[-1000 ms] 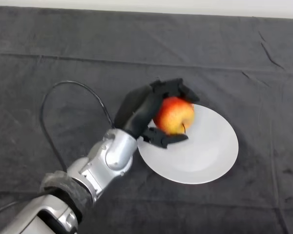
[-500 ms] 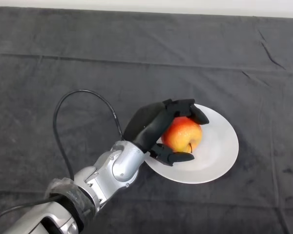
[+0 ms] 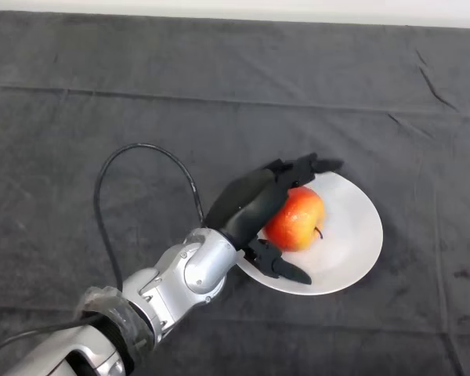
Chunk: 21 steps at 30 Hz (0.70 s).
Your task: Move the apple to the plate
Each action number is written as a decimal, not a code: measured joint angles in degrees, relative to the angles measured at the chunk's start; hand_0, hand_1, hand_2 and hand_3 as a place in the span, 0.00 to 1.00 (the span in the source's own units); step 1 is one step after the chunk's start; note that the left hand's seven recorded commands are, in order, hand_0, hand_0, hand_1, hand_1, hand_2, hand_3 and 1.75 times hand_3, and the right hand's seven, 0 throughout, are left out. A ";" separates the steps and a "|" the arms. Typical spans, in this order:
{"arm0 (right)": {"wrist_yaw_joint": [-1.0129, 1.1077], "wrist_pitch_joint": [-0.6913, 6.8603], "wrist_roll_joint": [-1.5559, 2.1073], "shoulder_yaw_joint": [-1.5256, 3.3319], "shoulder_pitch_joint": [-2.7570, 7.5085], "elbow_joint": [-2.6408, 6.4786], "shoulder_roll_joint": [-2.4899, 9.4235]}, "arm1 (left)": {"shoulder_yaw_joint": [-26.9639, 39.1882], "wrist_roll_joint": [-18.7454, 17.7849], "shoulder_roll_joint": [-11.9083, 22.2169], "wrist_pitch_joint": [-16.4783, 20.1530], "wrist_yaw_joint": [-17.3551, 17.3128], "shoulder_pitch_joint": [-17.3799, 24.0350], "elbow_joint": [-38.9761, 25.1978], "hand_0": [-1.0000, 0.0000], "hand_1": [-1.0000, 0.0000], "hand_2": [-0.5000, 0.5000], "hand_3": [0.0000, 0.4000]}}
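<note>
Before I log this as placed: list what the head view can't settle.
- Left side of the red-yellow apple: behind the black left hand.
- Near-left rim of the round white plate: under hand and wrist.
- Apple's underside contact with plate: hidden from above.
- Arm: cut off at bottom-left edge.

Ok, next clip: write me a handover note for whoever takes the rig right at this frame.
Left hand: open, fingers straightened over the apple's far side, thumb spread away on the near side; no grip visible.
Apple: red-yellow, resting on the white plate, left of its middle.
Plate: on the dark cloth, right of centre.
Done: apple is on the plate and looks released.
Left: draw the hand back to the lower left without nudging the apple.
</note>
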 measured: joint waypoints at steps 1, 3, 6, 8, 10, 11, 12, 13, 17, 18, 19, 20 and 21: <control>0.00 0.00 0.00 0.00 0.00 0.00 0.00 | 0.00 -0.08 0.07 0.00 -0.08 0.00 0.00 1.00 1.00 0.50 0.00; 0.00 0.00 0.00 0.00 0.00 0.00 0.00 | 0.00 -0.40 0.25 0.04 -0.24 0.00 -0.01 1.00 1.00 0.50 0.00; 0.00 0.00 0.00 0.00 0.00 0.00 -0.01 | 0.00 -0.52 0.77 0.32 -0.35 0.00 -0.49 1.00 1.00 0.50 0.00; 0.00 0.00 0.00 0.00 0.00 0.00 -0.01 | 0.02 -0.69 1.21 0.53 -0.41 -0.01 -1.15 1.00 1.00 0.50 0.00; 0.00 0.00 0.00 0.00 -0.01 0.00 -0.01 | 0.07 -1.13 1.49 0.64 -0.65 0.00 -1.56 1.00 1.00 0.50 0.00; 0.00 0.00 0.00 0.00 -0.01 0.00 -0.01 | 0.13 -1.32 1.62 0.64 -0.79 0.00 -1.60 1.00 1.00 0.50 0.00; 0.00 0.00 0.00 0.00 -0.01 0.00 -0.01 | 0.28 -1.48 1.71 0.64 -0.86 0.00 -1.61 1.00 1.00 0.50 0.00; 0.00 0.00 0.00 0.00 -0.01 0.00 -0.01 | 0.46 -1.85 1.79 0.64 -0.94 0.00 -1.61 1.00 1.00 0.50 0.00; 0.00 0.00 0.00 0.00 -0.02 0.00 -0.01 | 2.38 -2.56 2.04 0.57 -1.10 -0.01 -1.61 1.00 1.00 0.50 0.00; 0.00 0.00 0.00 0.00 -0.02 0.00 -0.01 | 2.87 -2.73 2.17 0.39 -1.09 -0.01 -1.61 1.00 1.00 0.50 0.00; 0.00 0.00 0.00 0.00 -0.03 0.00 -0.01 | 3.31 -2.89 2.39 0.16 -1.09 -0.01 -1.61 1.00 1.00 0.50 0.00; 0.00 0.00 0.00 0.00 -0.03 0.00 -0.01 | 3.97 -2.97 2.69 -0.14 -1.08 -0.01 -1.61 1.00 1.00 0.50 0.00; 0.00 0.00 0.00 0.00 -0.03 0.00 -0.01 | 4.52 -3.06 2.94 -0.23 -1.07 -0.01 -1.61 1.00 1.00 0.50 0.00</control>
